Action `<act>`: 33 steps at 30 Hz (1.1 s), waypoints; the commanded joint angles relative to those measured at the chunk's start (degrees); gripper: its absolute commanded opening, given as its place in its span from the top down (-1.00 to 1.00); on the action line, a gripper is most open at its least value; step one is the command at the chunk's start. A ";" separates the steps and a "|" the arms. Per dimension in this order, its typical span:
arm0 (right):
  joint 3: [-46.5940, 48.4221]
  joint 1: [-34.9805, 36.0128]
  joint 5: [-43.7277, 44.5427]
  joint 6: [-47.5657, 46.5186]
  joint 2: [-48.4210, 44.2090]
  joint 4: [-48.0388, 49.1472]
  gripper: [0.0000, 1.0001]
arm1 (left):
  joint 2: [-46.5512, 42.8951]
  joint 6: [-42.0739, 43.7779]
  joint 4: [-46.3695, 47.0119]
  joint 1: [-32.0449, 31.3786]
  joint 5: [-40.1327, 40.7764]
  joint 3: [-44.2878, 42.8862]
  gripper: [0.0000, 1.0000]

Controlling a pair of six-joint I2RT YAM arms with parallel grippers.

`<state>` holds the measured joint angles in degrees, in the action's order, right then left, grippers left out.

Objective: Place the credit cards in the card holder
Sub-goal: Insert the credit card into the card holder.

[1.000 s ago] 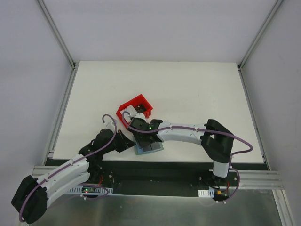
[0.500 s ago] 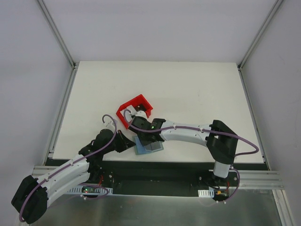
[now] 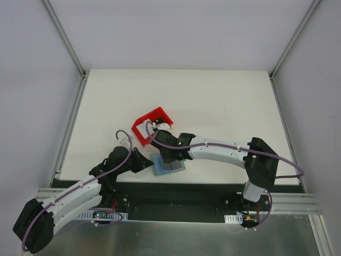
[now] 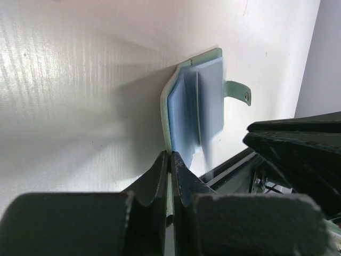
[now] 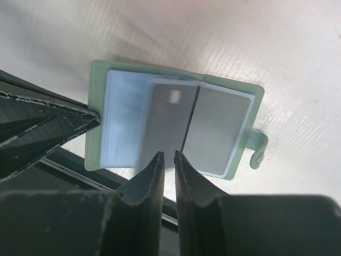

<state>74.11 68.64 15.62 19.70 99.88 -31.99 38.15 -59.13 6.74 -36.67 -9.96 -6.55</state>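
The card holder (image 3: 168,165) lies open near the table's front edge, green-rimmed with blue-grey pockets (image 5: 125,120). My left gripper (image 4: 171,158) is shut on its green left edge (image 4: 166,114). A grey credit card (image 5: 166,114) with a pale chip lies tilted over the holder's middle, and it looks blurred. Another grey card (image 5: 216,130) fills the right half. My right gripper (image 5: 168,156) hangs just above the holder's far edge. Its jaws are open by a narrow slit, and nothing shows between them. The snap strap (image 5: 258,152) sticks out to the right.
A red plastic bin (image 3: 152,127) stands just behind the right wrist (image 3: 171,144). The dark front rail (image 3: 176,192) runs right below the holder. My two arms meet closely over the holder, the left from the near left and the right from the right side.
My right arm has risen higher above the card holder, and its jaws have drawn much closer together. The left arm and the holder have stayed put.
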 commanded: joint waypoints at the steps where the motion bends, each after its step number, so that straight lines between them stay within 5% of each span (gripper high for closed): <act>1: -1.77 -0.96 0.99 0.68 -4.34 -0.71 0.68 | -0.62 -0.37 0.73 0.19 0.38 1.01 1.00; 7: -4.23 -1.76 -0.14 0.95 -5.48 0.70 0.65 | -0.36 -0.37 0.46 0.28 0.55 0.83 1.00; 13: -0.81 -1.67 -4.62 0.07 -1.98 4.04 0.19 | -0.10 -0.19 0.38 0.19 0.64 0.57 1.00; 33: 5.96 0.88 -6.04 -0.46 8.84 2.55 -0.07 | -1.59 -0.10 0.55 0.19 -0.68 -0.22 1.00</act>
<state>76.31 68.75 8.95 19.84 107.44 -27.79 37.17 -59.18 6.70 -36.67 -9.98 -5.85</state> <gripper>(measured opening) 0.530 0.006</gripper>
